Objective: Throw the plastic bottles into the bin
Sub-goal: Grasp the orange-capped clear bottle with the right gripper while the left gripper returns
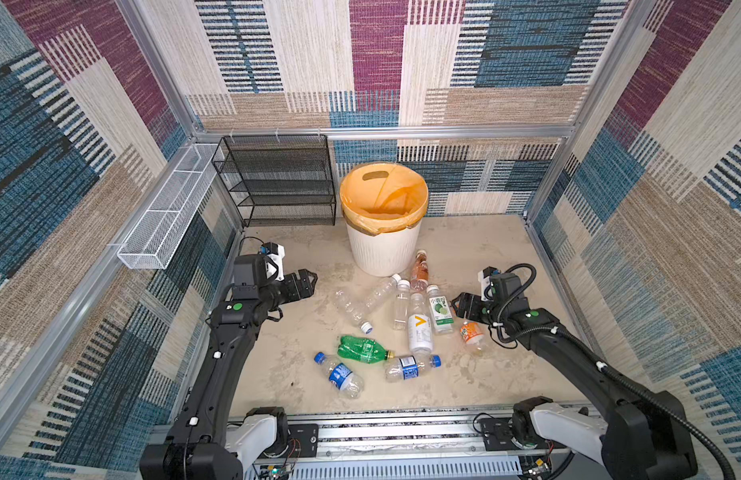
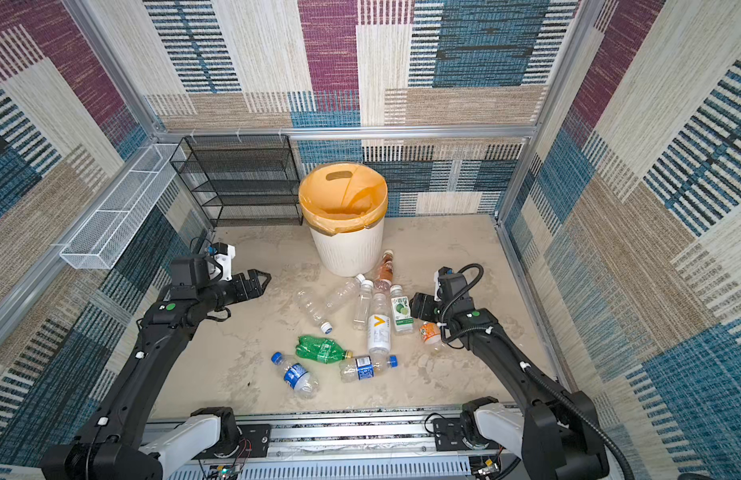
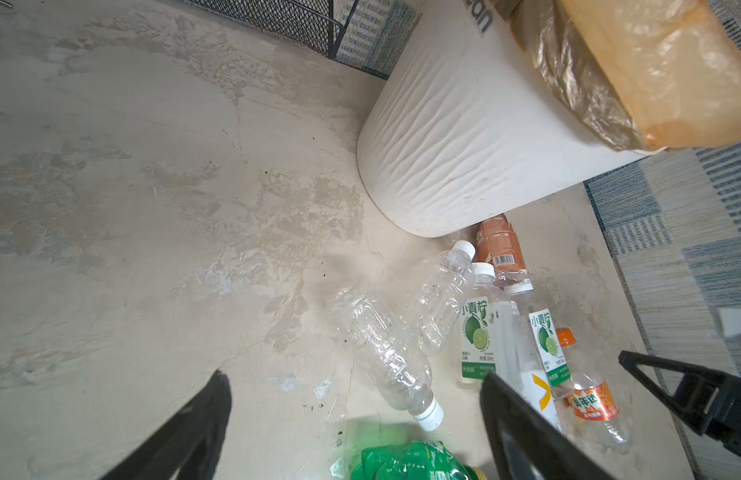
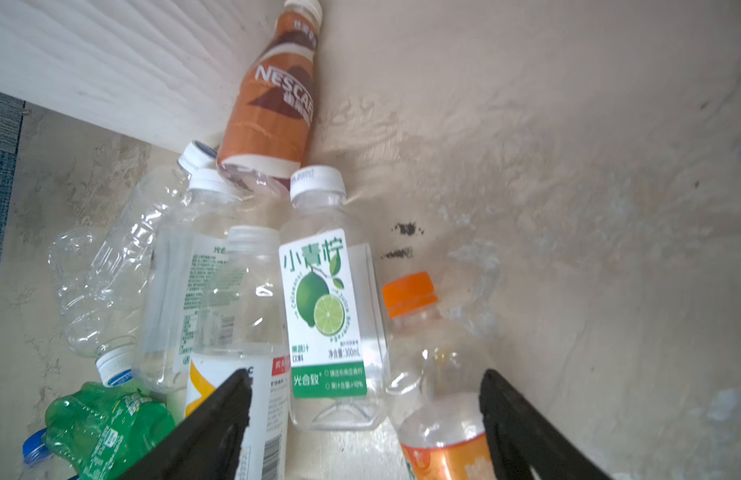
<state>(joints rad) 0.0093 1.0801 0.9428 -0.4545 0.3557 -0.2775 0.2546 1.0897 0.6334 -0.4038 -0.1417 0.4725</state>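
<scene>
Both top views: bottles [image 1: 420, 328] beside bin [image 1: 381, 249]

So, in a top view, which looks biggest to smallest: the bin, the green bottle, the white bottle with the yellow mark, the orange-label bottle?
1. bin
2. green bottle and white bottle with the yellow mark, about alike, not ranked
3. orange-label bottle

Ten plastic bottles [image 1: 421, 328], one bin [image 1: 383, 249], one black mesh rack [image 1: 277, 183], one white wire basket [image 1: 165, 220]
</scene>
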